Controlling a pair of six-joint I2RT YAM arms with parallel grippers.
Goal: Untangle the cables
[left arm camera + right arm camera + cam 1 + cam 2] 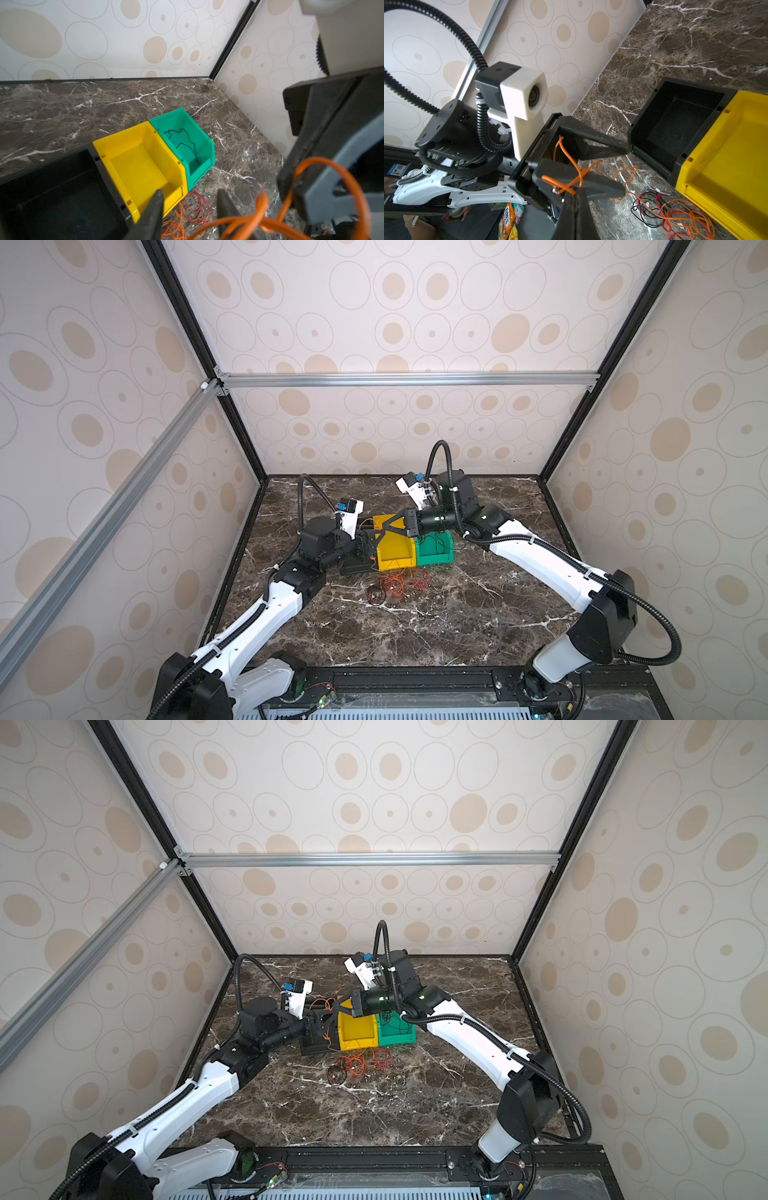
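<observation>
My right claw (576,190) is clamped on the orange cable (260,205), whose loop crosses the gap of my left claw (625,169), parted just beside it.

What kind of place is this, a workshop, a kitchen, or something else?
Most likely a robot test cell: a left arm and a right arm over a marble-look table, boxed in by patterned panels on aluminium framing, with plastic bins and tangled cables.

Lab robot booth, aluminium frame (407,379), patterned wall panels (415,302), marble tabletop (457,614)
</observation>
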